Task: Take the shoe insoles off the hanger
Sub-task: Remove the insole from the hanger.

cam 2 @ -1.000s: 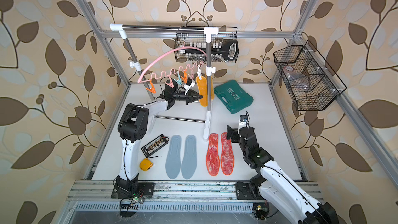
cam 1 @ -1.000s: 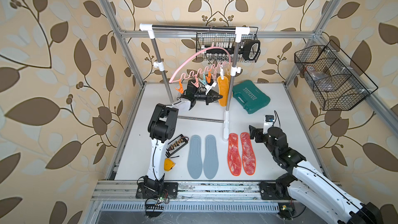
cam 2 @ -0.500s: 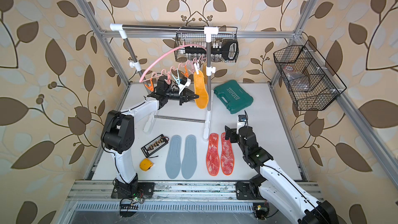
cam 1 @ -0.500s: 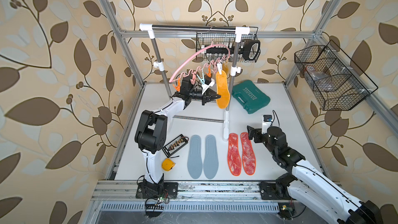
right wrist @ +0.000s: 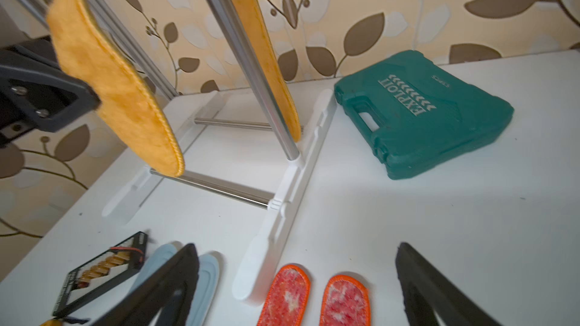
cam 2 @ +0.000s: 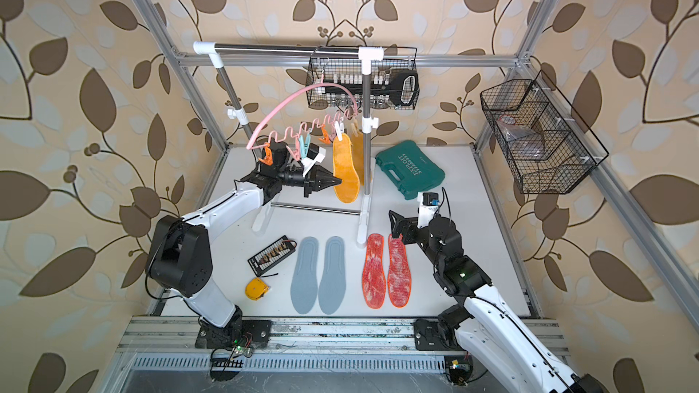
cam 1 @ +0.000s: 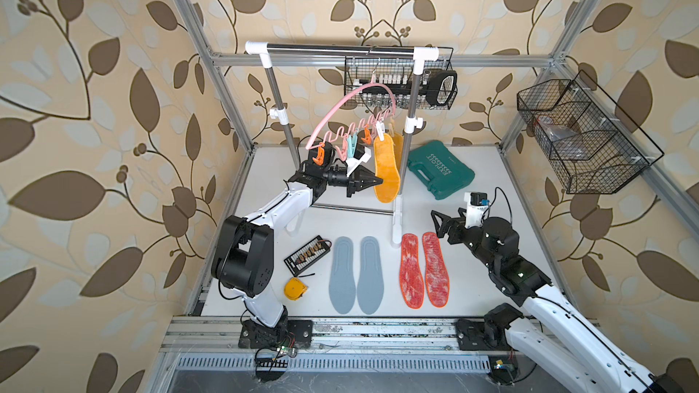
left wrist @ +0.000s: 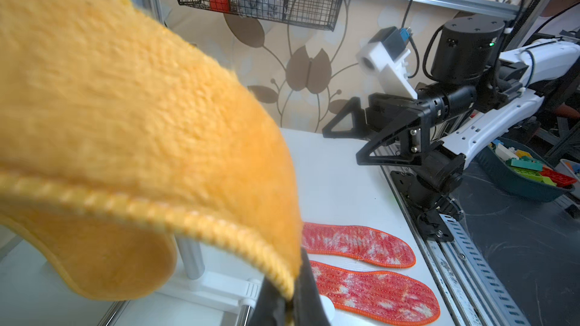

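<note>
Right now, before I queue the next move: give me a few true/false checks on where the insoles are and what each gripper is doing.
1. The left gripper is shut on a yellow insole. True.
2. The red insoles hang from the hanger. False: both lie flat on the table.
3. Two yellow insoles are clipped to the hanger. True: the second yellow insole hangs behind the gripped one.
4. The right gripper holds one of the blue-grey insoles. False: it is open and holds nothing, near the ends of the red insoles; both blue-grey ones lie on the table.
</note>
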{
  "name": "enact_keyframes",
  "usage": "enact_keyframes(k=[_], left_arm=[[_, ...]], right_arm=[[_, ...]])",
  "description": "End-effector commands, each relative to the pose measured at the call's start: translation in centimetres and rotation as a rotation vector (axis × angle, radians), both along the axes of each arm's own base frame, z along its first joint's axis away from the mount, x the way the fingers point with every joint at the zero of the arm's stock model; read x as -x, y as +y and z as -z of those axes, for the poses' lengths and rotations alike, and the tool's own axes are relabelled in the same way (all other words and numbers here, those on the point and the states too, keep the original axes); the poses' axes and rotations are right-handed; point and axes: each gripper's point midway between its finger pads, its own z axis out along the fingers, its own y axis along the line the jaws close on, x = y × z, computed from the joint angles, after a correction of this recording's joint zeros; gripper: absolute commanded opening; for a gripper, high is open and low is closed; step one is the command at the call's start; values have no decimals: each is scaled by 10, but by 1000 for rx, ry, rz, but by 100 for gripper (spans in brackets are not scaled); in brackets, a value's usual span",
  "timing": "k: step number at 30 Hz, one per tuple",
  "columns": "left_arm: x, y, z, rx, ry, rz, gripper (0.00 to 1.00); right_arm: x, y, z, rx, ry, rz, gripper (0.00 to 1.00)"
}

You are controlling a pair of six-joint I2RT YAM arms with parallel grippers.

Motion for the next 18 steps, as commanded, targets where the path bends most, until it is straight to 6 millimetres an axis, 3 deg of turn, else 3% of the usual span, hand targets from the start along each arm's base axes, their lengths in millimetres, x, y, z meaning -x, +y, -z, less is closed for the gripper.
enact_keyframes(k=[1,7,11,12,14,18], left_arm=[[26,7,-27,25,-86,37,0],[47,12,-38,26,-128,44,0],[53,13,-35,18,-110,44,0],[62,16,-46,29,-142,44,0],[68,17,-44,25,-151,41,0],[83,16,-43,4,-175,46,0]], right_arm=[[9,30,-44,-76,-16,-170,91],[9,67,-89,-135,-3,-364,79],[5,85,-121,-178,11,-438,74],[5,90,-128,-190,17,-458,73],[5,100,-142,-213,22,-503,72],[-7,109,-159,-286,63,-489,69]])
